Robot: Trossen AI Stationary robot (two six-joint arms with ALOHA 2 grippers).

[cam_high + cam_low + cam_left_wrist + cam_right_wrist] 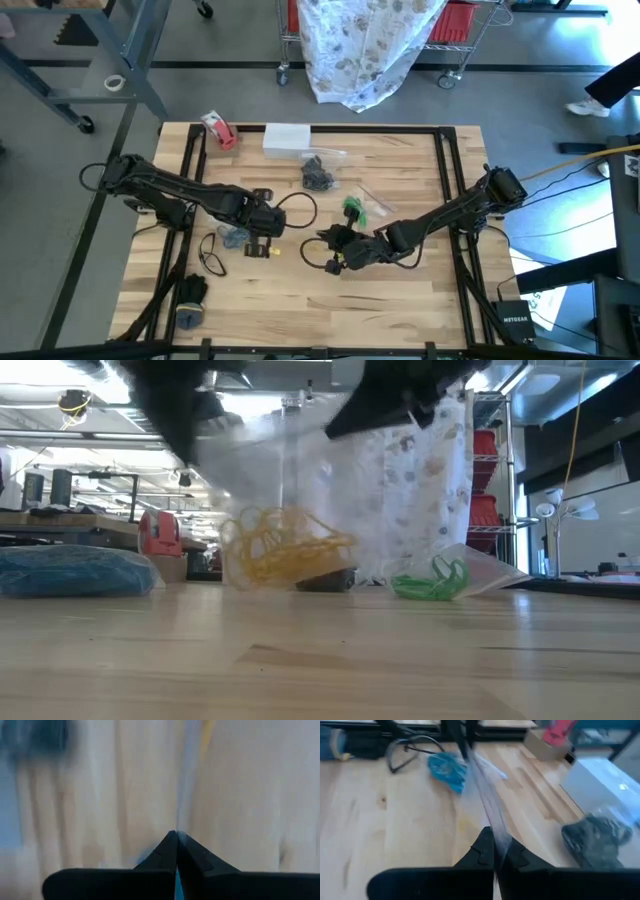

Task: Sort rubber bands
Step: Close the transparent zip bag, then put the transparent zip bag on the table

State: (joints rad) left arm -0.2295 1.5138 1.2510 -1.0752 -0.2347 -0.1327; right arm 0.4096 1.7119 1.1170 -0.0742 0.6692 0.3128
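Observation:
A clear plastic bag (300,500) with yellow rubber bands (285,548) in its lower end hangs between my two grippers at mid-table. My left gripper (265,245) is shut on it from the left and my right gripper (335,255) from the right. Blue rubber bands in a bag (447,767) lie just left of the left gripper. Green bands (352,208) and black bands (318,175), each in a clear bag, lie farther back. My left gripper pinches the clear bag's film (181,822) between its two shut fingers, pointing steeply down from above. The film runs away from the fingertips as a narrow strip. Which edge of the bag this is does not show. My right gripper pinches the bag's film (496,832) between its shut fingers, slanting down from the table's right. The film is drawn taut from here toward my left gripper (462,742). The bag hangs below with the yellow bands low; whether it touches the table I cannot tell.
A white box (287,138) and a red-and-white tape roll (219,130) stand at the far edge. A black loop (212,258) lies left of centre, and a dark bundle (190,300) near the front left corner. Bare wood lies along the near edge.

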